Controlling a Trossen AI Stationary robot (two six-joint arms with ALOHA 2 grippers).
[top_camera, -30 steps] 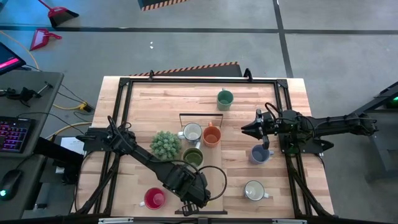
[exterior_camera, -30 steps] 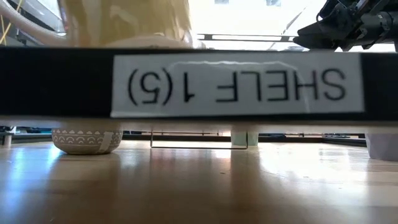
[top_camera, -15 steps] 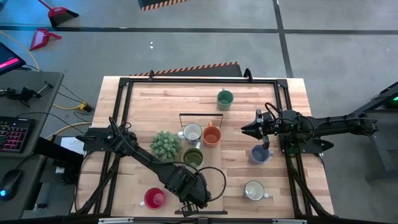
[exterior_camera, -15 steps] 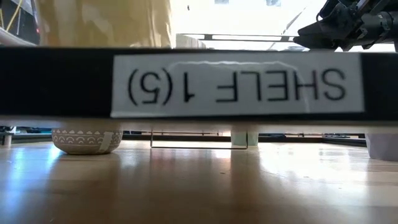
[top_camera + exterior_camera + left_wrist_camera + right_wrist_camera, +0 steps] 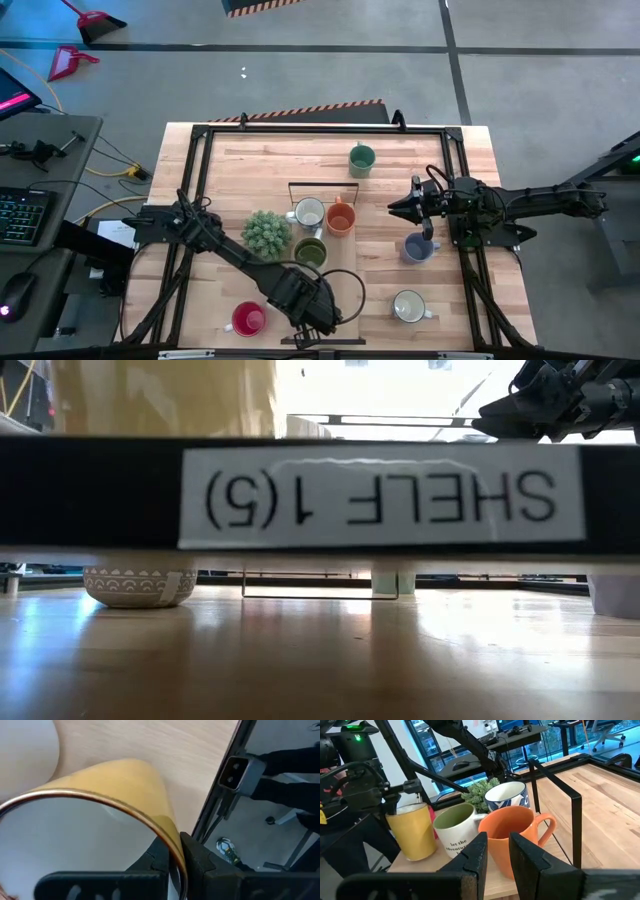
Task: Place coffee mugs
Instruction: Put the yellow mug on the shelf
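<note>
My left gripper [image 5: 315,308] stands near the table's near edge, shut on a yellow mug [image 5: 412,836] that its own body hides in the high view. The mug's wall fills the top left of the low view [image 5: 170,395]. On the table stand a teal mug [image 5: 361,158], a blue-grey mug [image 5: 417,247], a red mug [image 5: 248,319] and a cream mug [image 5: 408,306]; on the raised shelf stand a patterned white mug, an orange mug and an olive mug. My right gripper [image 5: 392,208] waits level at mid right, open, holding nothing. My left gripper pinches the yellow mug's wall at the rim [image 5: 169,831], one finger inside the mug and one outside. The fingers come from above, pointing down. The mug stays upright below them; whether its base touches the table I cannot tell.
A spiky green plant [image 5: 266,231] stands left of the olive mug. A thin wire frame [image 5: 300,186] rises around the white and orange mugs. A black rail frame [image 5: 196,180] runs round the table. A black bar labelled SHELF [image 5: 380,495] blocks much of the low view.
The yellow mug in my left gripper has come down a little, staying upright. The other mugs stay where they were.
</note>
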